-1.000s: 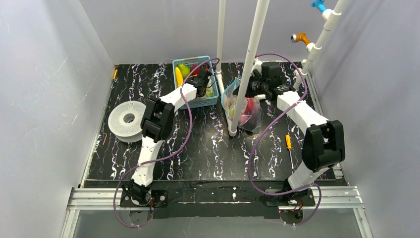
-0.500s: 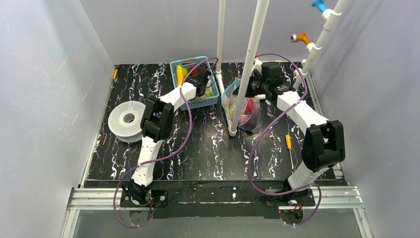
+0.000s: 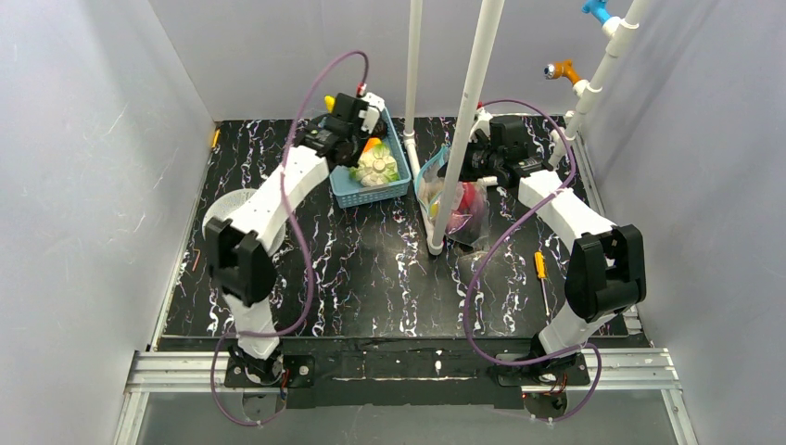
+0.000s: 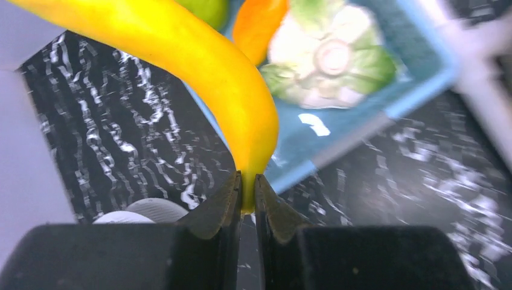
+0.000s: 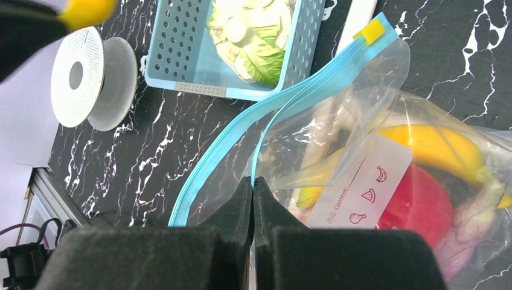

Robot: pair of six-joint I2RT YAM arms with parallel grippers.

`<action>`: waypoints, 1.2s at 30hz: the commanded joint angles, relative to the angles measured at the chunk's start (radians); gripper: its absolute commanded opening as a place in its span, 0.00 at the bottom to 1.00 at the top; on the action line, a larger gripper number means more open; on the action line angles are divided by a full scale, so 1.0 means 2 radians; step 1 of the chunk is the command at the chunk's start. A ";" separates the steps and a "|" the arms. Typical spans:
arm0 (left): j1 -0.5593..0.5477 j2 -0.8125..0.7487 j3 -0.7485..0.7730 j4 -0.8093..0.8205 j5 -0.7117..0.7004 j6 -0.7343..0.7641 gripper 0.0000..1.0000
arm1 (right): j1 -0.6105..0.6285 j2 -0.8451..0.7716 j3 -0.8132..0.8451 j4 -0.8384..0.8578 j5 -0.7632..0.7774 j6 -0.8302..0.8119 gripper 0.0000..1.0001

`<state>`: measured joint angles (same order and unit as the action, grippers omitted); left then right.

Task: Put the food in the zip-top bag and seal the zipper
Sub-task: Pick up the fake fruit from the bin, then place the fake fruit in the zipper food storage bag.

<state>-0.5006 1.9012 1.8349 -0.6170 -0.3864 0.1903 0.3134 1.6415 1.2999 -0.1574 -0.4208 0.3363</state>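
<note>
Yellow banana [image 4: 199,66] gripped by my left end effector [image 4: 247,199] above basket [image 3: 357,190]; right end effector [image 5: 252,199] pinches bag [image 5: 362,181]; pole [image 3: 459,139] beside bag.

L arm [image 3: 278,190] stretched far fwd, wrist high. L gripper [image 4: 247,184] jaws pinched on banana [image 4: 211,66] tip, rest sticking out past fingertips. R arm [image 3: 556,209] bent fwd. R gripper [image 5: 253,184] jaws fully closed, nipping zip-top bag [image 5: 362,115] edge at tips.
</note>
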 commanded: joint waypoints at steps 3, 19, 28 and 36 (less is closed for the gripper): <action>-0.001 -0.121 -0.059 -0.030 0.293 -0.076 0.00 | -0.002 -0.025 0.010 0.009 0.002 -0.004 0.01; -0.001 -0.122 -0.081 -0.067 0.627 -0.111 0.00 | 0.013 -0.059 -0.009 0.033 -0.047 -0.037 0.01; -0.003 -0.041 -0.038 -0.142 0.637 -0.114 0.00 | 0.040 -0.081 -0.018 0.038 -0.051 -0.064 0.01; -0.006 -0.017 -0.002 -0.115 0.600 -0.130 0.00 | 0.044 -0.078 -0.018 0.043 -0.065 -0.061 0.01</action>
<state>-0.5045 1.8751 1.7488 -0.8490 0.8448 -0.0501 0.3950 1.5135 1.2610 -0.1307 -0.5102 0.2283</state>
